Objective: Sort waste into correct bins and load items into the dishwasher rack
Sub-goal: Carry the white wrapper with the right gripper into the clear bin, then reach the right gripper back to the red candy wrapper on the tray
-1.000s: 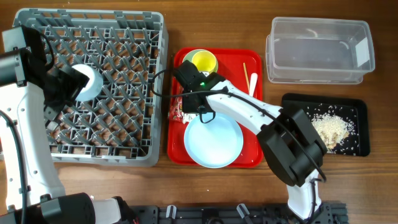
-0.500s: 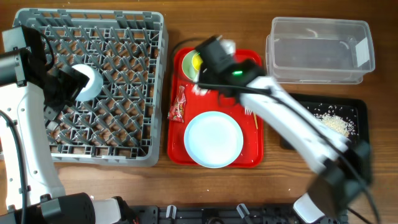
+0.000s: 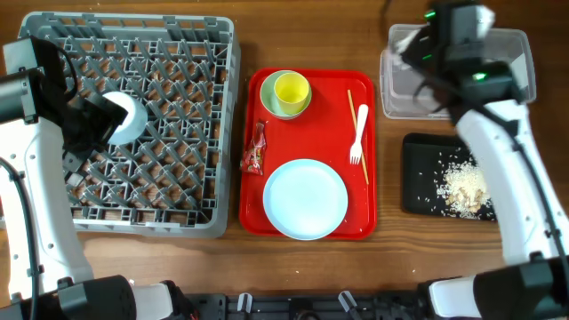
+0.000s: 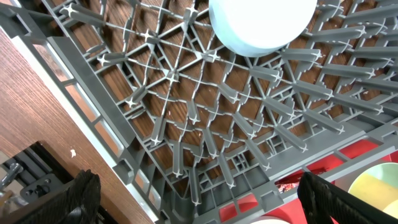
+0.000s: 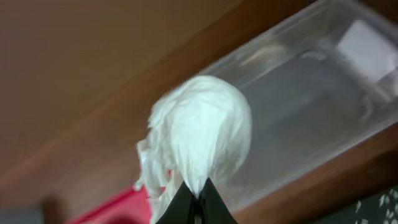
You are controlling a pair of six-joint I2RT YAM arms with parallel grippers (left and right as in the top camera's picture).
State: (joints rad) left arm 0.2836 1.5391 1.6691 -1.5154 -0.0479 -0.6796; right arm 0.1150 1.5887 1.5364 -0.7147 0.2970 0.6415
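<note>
While your right hand clamps the white tissue over the clear tub, your left hand, far from that tub, gapes wide apart.

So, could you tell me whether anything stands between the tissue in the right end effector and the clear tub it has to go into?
Nothing visible does. The right end effector pinches the white tissue at the edge of the clear tub, which has no lid on it and looks empty.
</note>
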